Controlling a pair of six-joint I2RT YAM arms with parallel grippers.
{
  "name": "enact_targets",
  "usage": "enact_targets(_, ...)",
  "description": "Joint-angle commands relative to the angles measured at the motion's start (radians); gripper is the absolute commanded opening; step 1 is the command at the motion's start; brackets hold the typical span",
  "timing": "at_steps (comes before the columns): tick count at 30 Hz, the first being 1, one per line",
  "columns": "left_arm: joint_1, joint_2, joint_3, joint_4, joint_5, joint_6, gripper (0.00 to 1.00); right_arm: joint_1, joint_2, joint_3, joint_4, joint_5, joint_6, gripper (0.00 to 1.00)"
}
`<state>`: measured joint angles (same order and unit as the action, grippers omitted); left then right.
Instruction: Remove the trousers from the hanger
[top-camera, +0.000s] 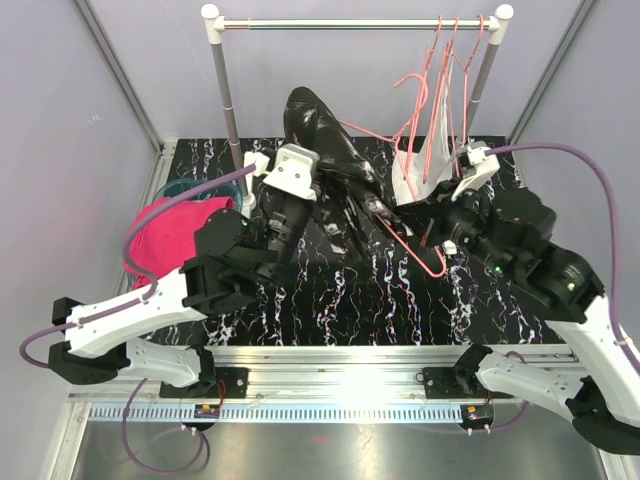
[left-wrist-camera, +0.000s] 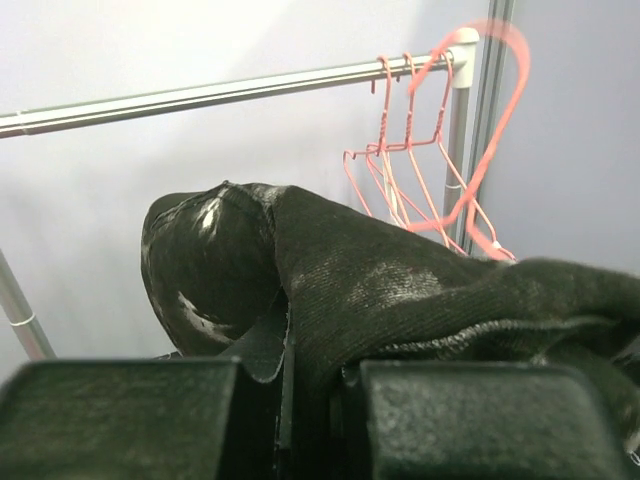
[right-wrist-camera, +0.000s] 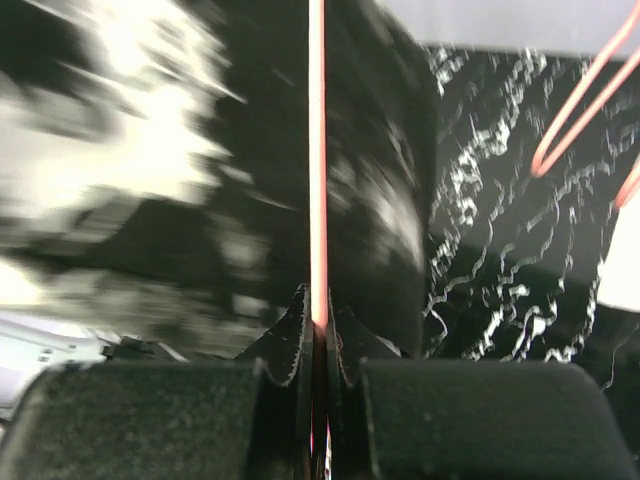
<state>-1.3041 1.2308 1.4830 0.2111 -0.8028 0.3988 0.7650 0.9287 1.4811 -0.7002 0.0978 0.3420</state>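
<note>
Mostly blurred black trousers behind hanger

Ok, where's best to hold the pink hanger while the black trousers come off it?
Pinch the pink hanger on its bare straight wire, clear of the black trousers, from the right, jaws across it. Thin and rigid, it suits the shut pinch of the right gripper; the left gripper holds the cloth.

robot lab cell, plain lilac walls, aluminium frame, marbled tabletop, clothes rail
</note>
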Motion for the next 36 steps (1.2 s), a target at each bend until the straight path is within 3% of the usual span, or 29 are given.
enact_targets(1, 0.002, -0.074, 0.03, 0.123, 0.047, -0.008, 0.0, 0.0, -0.011, -0.086, 0.085, 0.054, 0.029, 0.0)
enact_targets(11, 0.002, -0.114, 0.134, 0.01, 0.005, 0.072, 0.0, 0.0, -0.037, -0.257, 0.119, 0.059, 0.032, 0.0)
enact_targets(18, 0.051, -0.074, 0.166, 0.105, -0.255, 0.412, 0.0, 0.002, -0.053, -0.248, 0.119, 0.083, -0.003, 0.0)
enact_targets(20, 0.095, -0.091, 0.152, 0.091, -0.292, 0.416, 0.0, 0.0, -0.056, -0.22, 0.11, 0.089, -0.017, 0.0)
enact_targets(29, 0.497, -0.293, -0.111, -0.165, -0.368, 0.201, 0.0, 0.0, -0.1, -0.117, 0.045, 0.106, -0.037, 0.0)
enact_targets(33, 0.774, -0.356, -0.194, -0.346, -0.285, 0.065, 0.0, 0.0, -0.12, -0.099, 0.045, 0.086, -0.038, 0.0)
enact_targets(36, 0.908, -0.385, -0.253, -0.42, -0.227, 0.06, 0.0, 0.0, -0.128, -0.079, 0.047, 0.056, -0.049, 0.0)
